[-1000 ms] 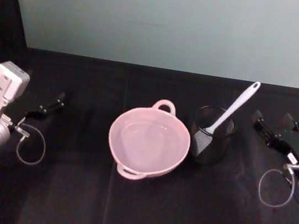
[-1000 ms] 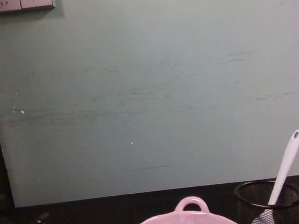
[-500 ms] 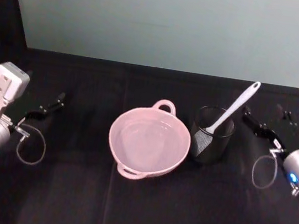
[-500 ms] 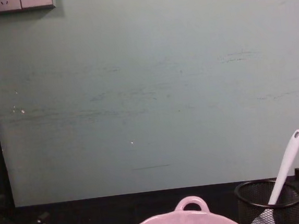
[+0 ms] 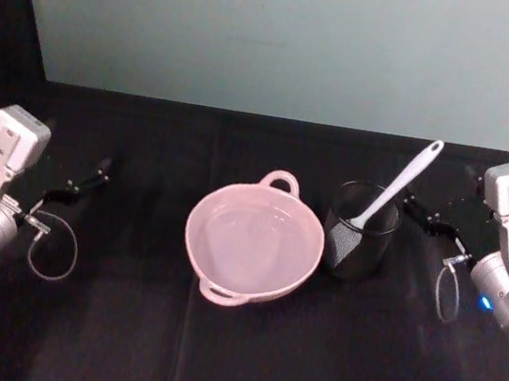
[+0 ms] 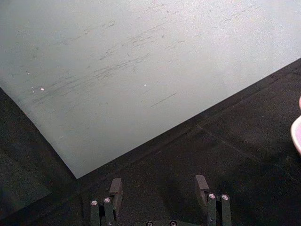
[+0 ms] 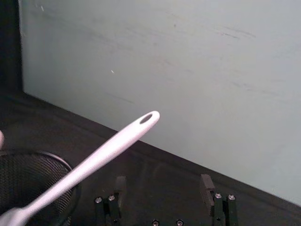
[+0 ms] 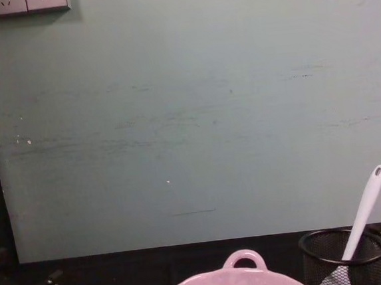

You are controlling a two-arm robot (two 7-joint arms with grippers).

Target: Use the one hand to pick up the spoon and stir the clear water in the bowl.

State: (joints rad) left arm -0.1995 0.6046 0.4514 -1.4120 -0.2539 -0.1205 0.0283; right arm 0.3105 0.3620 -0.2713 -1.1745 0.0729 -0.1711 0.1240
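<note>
The spoon [image 5: 395, 186] stands in the black mesh cup [image 5: 361, 230], beside the pink bowl [image 5: 254, 238]. Its handle leans up toward the right gripper [image 5: 429, 219], which is nearer, jaws spread apart. The left gripper [image 5: 80, 184] waits far off, jaws spread too.

Spoon [image 5: 398, 184] handle leans clear above the mesh cup [image 5: 360, 232], seemingly unobstructed.

The bowl [image 5: 253, 244] is set mid-worktop [image 5: 231, 358], the mesh cup [image 5: 360, 232] just to its right; the spoon [image 5: 393, 188] stands in the cup, handle leaned right.
</note>
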